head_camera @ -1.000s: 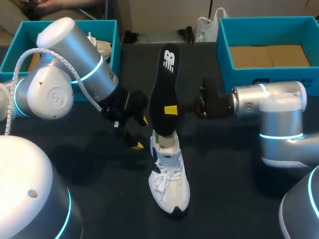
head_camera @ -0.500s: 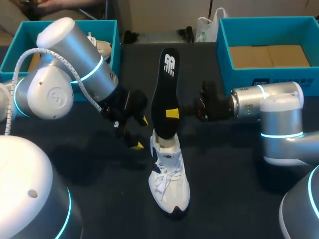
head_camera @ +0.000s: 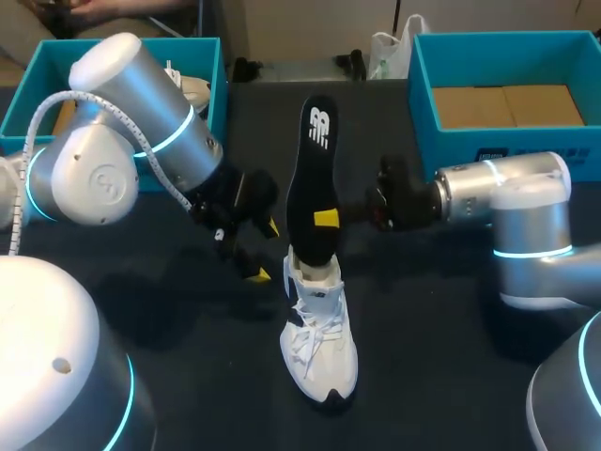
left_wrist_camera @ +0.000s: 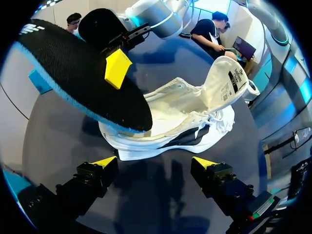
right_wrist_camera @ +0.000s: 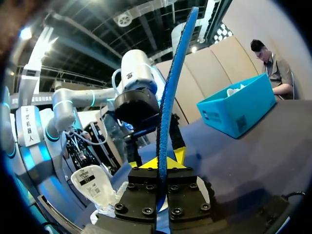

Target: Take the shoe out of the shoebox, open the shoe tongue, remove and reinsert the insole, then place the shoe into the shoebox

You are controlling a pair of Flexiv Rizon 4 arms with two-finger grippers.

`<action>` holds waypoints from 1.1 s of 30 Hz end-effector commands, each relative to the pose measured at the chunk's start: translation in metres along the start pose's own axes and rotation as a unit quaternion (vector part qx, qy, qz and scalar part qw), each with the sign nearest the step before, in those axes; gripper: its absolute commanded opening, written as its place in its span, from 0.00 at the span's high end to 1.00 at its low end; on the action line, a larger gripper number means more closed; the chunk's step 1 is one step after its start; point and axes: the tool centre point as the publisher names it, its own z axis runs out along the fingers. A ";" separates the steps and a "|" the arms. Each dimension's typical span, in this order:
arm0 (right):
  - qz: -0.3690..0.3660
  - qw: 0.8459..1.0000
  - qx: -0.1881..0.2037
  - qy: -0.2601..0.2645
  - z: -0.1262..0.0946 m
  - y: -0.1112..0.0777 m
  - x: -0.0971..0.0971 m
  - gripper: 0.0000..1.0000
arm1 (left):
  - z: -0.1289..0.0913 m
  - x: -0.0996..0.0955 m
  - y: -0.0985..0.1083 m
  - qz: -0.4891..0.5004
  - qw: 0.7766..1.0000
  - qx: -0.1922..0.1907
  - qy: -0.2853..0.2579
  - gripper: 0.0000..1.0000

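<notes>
Right gripper [head_camera: 325, 218] holds insole [head_camera: 314, 164] upright over shoe [head_camera: 319, 352].

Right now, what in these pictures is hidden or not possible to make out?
Head view: the far finger of the right gripper, behind the insole.
Head view: most of the inside of the left shoebox, behind the left arm.
Left wrist view: one end of the shoe, under the insole.
Right wrist view: most of the shoe, behind the right gripper's own body; only its tongue shows.
</notes>
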 end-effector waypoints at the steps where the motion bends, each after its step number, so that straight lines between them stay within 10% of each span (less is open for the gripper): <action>1: 0.001 1.000 0.004 -0.007 0.003 -0.003 -0.004 1.00 | 0.000 0.001 0.001 0.001 1.000 0.001 -0.001 0.00; 33: 0.050 0.997 0.033 -0.045 0.010 -0.060 0.009 1.00 | 0.000 0.001 0.001 0.001 1.000 0.001 -0.001 0.00</action>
